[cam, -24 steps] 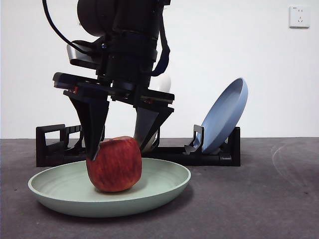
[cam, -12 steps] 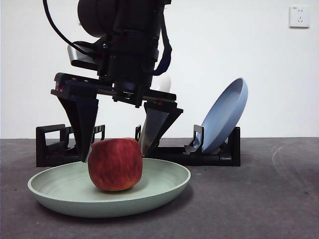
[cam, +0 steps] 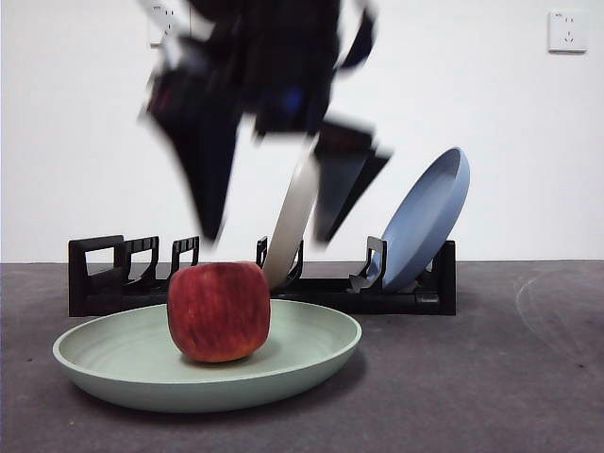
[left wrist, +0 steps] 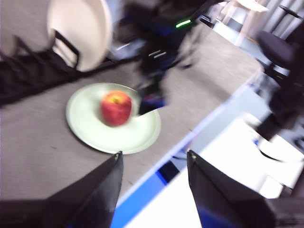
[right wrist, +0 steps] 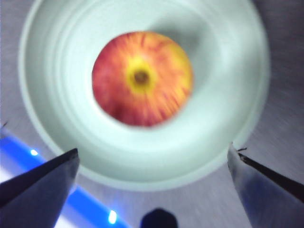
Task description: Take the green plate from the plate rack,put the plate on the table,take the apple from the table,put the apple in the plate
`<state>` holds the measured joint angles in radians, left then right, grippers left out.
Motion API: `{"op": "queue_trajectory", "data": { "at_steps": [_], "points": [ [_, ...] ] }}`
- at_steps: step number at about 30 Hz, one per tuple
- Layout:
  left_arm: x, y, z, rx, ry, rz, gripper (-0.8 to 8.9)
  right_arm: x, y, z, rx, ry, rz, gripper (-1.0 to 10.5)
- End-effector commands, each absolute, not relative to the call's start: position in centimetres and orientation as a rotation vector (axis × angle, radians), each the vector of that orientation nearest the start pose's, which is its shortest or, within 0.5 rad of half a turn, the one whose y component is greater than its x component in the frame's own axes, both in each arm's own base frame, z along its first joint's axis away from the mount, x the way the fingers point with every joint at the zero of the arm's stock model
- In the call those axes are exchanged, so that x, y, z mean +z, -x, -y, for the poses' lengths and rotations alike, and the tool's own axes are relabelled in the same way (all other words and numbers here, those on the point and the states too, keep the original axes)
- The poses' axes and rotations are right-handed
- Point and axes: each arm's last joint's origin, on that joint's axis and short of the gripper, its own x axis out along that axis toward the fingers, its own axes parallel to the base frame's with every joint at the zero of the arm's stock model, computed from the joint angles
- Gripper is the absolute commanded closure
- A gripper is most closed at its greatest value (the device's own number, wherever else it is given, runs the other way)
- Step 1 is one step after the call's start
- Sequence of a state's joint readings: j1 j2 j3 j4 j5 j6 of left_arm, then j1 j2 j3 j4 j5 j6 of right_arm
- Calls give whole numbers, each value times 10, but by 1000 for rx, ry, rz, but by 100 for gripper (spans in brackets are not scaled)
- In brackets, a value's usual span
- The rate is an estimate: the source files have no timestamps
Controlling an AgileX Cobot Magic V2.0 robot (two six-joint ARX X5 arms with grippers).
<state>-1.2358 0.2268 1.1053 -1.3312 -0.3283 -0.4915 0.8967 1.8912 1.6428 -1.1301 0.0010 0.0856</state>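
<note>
Red and round, faintly yellow-streaked, the apple (cam: 218, 312) sits free, upright, just right of centre in the wide, shallow, sage-green plate (cam: 311, 354) lying flat on the dark grey matte table (cam: 491, 377). Above and to the right, at one o'clock, the right gripper (cam: 269, 236) hangs blurred, jaws spread wide and empty. I'd judge little risk remains: only a nudge could roll the fruit toward the low rim. The left gripper (left wrist: 153, 164), well off, gapes empty
</note>
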Motion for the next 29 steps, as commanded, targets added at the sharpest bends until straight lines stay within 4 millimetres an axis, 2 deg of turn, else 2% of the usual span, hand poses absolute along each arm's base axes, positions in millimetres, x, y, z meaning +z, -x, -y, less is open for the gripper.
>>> {"op": "queue_trajectory", "data": {
  "at_steps": [1, 5, 8, 12, 18, 21, 24, 29],
  "points": [
    [348, 4, -41, -767, 131, -531, 585, 291, -227, -272, 672, 535, -1243, 415],
    [352, 2, -36, -771, 143, -516, 585, 334, -209, -235, 645, 502, -1201, 415],
    [355, -2, -30, -740, 130, -507, 585, 364, -186, -204, 636, 485, -1181, 415],
    [359, -7, -19, -691, 100, -505, 585, 399, -158, -172, 650, 411, -1053, 415],
    [366, -16, 9, -682, 56, -535, 585, 434, -115, -127, 702, 272, -903, 416],
    [369, -21, 26, -679, 47, -542, 585, 440, -98, -110, 742, 227, -862, 416],
    [373, -27, 43, -668, 47, -536, 585, 435, -85, -95, 750, 203, -852, 416],
    [377, -37, 68, -615, 48, -498, 585, 406, -71, -80, 725, 205, -900, 416]
  ]
}}
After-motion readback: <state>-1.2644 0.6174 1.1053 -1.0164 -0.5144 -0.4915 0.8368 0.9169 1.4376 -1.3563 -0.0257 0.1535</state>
